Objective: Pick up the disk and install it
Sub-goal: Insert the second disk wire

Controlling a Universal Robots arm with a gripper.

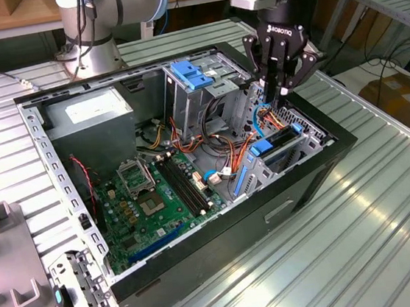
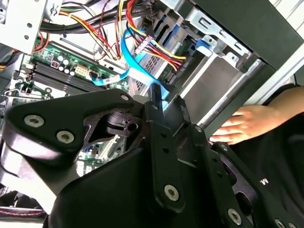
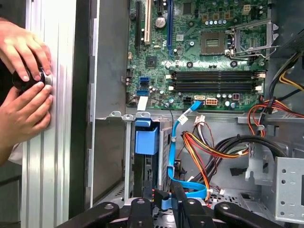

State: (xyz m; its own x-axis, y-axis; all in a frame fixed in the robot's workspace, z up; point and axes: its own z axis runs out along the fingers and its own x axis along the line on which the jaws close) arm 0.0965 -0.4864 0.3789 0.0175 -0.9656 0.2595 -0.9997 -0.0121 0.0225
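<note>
The disk (image 1: 278, 141) sits on edge inside the lower drive cage at the front corner of the open computer case, its blue rails showing at both ends. In the first wrist view the disk's blue rail end (image 3: 146, 138) sticks up from the cage slot. My gripper (image 1: 280, 94) hangs just above and behind the disk, fingers part open and holding nothing. In both wrist views the gripper (image 3: 164, 195) (image 2: 160, 99) points down at a blue flat cable (image 3: 176, 156) beside the cage.
A grey power supply box (image 1: 93, 116), the green motherboard (image 1: 162, 195) and bundles of coloured wires (image 1: 223, 151) fill the case. A blue latch (image 1: 192, 73) tops the upper cage. A person's hands (image 3: 23, 85) grip a black knob beside the case. Grey fixtures (image 1: 5, 217) lie at the exterior view's left.
</note>
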